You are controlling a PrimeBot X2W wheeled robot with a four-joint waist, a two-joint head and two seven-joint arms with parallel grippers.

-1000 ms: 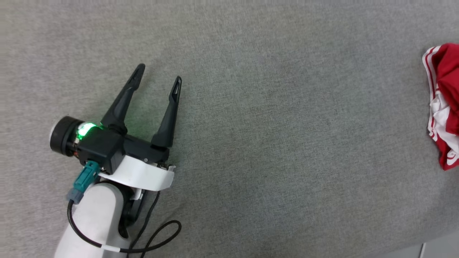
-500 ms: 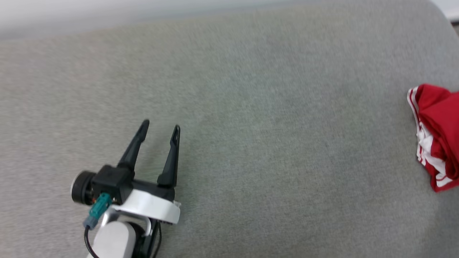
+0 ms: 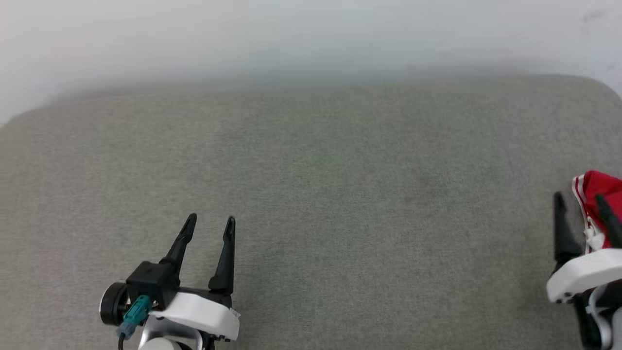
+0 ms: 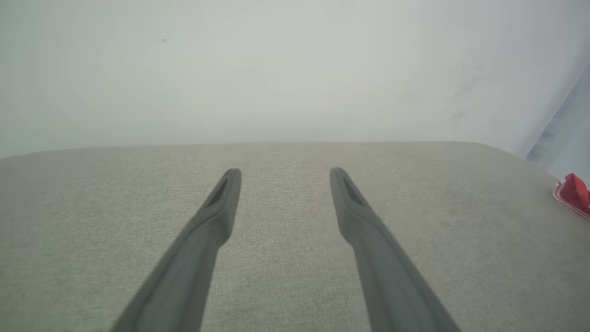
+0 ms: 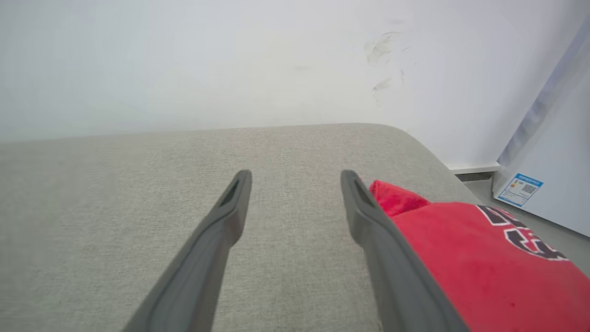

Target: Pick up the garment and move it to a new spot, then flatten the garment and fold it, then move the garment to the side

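Raising your view brought the right gripper (image 3: 579, 198) in beside the garment (image 3: 600, 182), within reach; it and the left gripper (image 3: 210, 219) kept fingers spread, empty.

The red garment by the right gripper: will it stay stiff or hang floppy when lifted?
The garment lies bunched in soft folds, so it will probably droop when lifted. It looks like thin cloth, likely light. Pushed, it may bunch rather than slide.

I see soft, even, bright light with faint shadows; the back wall (image 3: 311, 39) looks hazy and washed out.
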